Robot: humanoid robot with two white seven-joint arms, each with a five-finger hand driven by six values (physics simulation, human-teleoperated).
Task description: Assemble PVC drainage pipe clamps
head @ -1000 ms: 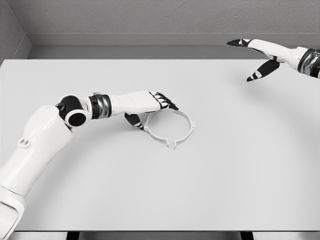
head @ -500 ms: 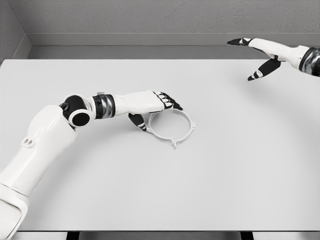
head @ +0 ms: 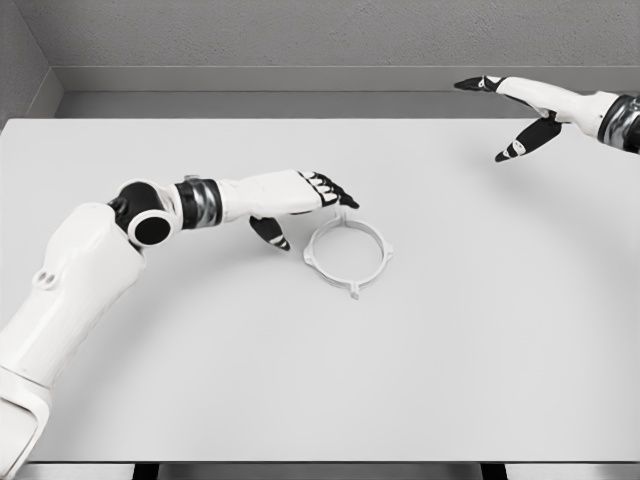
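Since the earlier frames we see the left hand [head: 305, 195] lifted a little and drawn back up the table, so that its fingers no longer lie over the clamp ring [head: 347, 253]; the ring itself has slid slightly to the right and now shows whole. The right hand [head: 520, 110] has hardly changed.

The table [head: 420, 380] is a broad, plain white slab that fills most of the view, matt and evenly lit. Behind its far edge we see a grey floor strip and a grey textured wall [head: 300, 30], with a second wall meeting it in the corner at the upper left.

The clamp ring is a thin, pale grey hoop lying flat near the middle of the table. It has small tabs sticking out around its rim, one at the near side pointing toward us, one at the right and one at the far left. Its inside shows bare table.

The left hand hovers just beside the ring's far-left edge, dark fingertips extended toward it and the thumb hanging down apart; it holds nothing, and whether a fingertip touches the rim we cannot tell. The right hand floats over the far right corner, well apart from the ring, fingers spread and empty.
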